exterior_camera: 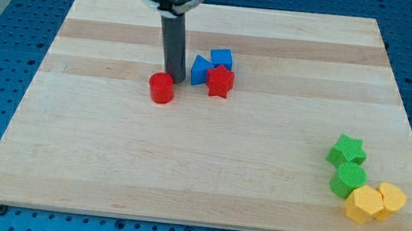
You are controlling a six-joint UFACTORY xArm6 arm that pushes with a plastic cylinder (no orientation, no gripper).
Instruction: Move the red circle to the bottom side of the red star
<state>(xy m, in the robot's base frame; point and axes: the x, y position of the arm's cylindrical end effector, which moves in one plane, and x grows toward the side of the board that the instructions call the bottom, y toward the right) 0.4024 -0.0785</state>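
The red circle (161, 88) sits on the table (92, 157) at the red star's (220, 80) 8 o'clock; my tip (175, 80), a bare rod tool gripping nothing, touches its 1 o'clock edge; an off-centre shove could spin the circle away, or nudge the blue triangle (199, 70)

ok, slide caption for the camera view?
My tip sits between the red circle and the red star, circle left of star.
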